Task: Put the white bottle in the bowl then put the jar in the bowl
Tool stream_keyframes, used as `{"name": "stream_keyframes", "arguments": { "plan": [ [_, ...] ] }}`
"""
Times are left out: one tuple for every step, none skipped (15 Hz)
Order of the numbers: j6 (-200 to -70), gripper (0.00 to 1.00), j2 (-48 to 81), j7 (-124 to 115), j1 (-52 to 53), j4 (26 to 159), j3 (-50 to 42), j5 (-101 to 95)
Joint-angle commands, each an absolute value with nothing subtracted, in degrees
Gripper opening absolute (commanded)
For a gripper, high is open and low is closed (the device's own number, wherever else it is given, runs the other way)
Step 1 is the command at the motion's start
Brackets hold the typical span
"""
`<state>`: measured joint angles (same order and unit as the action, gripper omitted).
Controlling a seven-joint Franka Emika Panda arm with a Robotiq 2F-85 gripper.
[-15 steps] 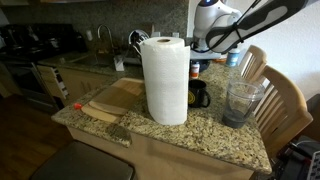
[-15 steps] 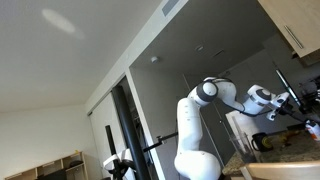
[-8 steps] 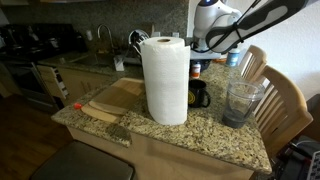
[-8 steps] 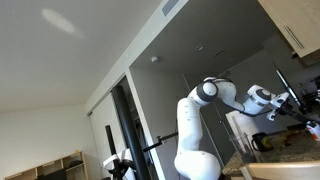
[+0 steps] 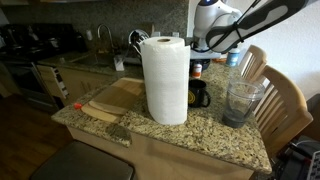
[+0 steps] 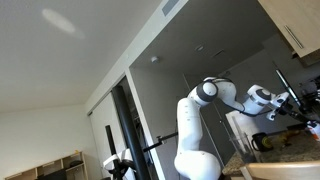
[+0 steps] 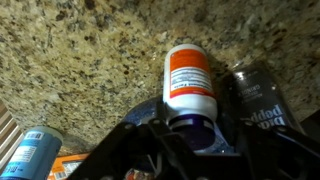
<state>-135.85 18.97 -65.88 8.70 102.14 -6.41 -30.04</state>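
White bottle [image 7: 189, 82] with an orange label stood upright on the speckled stone counter [image 7: 80, 60] in the wrist view, its white end toward 12 o'clock and its upper end meeting a dark blue round shape [image 7: 190, 128] at 6 o'clock. The gripper [image 7: 190, 140] came in from 6 o'clock, with its dark fingers [image 7: 238, 140] to either side of that upper end. They were most likely pressed on the bottle, though they were blurred.

A black packet [image 7: 256, 98] lay just beside the bottle at 3 o'clock, and a blue can [image 7: 30, 150] sat well apart at 8 o'clock.

In an exterior view, the jar [image 5: 242, 101] stood upright on the counter at 3 o'clock of a tall paper towel roll [image 5: 165, 80]. A black mug [image 5: 199, 95] stood between them, and a cutting board [image 5: 112, 100] lay at 9 o'clock of the roll. The arm [image 5: 250, 20] reached in from 1 o'clock and dropped behind the roll.
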Motion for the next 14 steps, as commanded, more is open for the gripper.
{"name": "stream_keyframes", "arguments": {
  "plan": [
    [-135.04,0.29,18.91,-70.94,10.14,101.71,-8.42,-34.78],
    [-135.50,0.29,18.86,-74.04,10.55,101.64,-9.06,-37.57],
    [-135.69,0.29,18.95,-76.59,10.63,101.50,-9.30,-40.07],
    [-135.55,0.29,18.87,-79.96,10.89,101.41,-9.69,-43.24],
    [-135.22,0.29,18.84,-82.63,10.87,101.29,-9.67,-45.87],
    [-135.05,0.29,18.92,-85.18,10.80,101.13,-9.64,-48.57],
    [-134.66,0.29,18.89,-87.46,10.71,101.04,-9.48,-51.08],
    [-134.27,0.29,18.89,-89.26,10.41,100.98,-9.09,-53.10],
    [-133.78,0.29,18.87,-91.00,10.17,100.91,-8.74,-54.96],
    [-133.31,0.29,18.86,-92.39,9.95,100.85,-8.42,-56.47],
    [-132.81,0.29,18.83,-93.82,9.80,100.82,-8.17,-57.95],
    [-132.38,0.29,18.82,-94.79,9.60,100.78,-7.85,-58.98],
    [-131.98,0.29,18.83,-95.83,9.47,100.73,-7.63,-60.02],
    [-131.60,0.29,18.81,-96.85,9.36,100.70,-7.40,-60.88]
  ]
}}
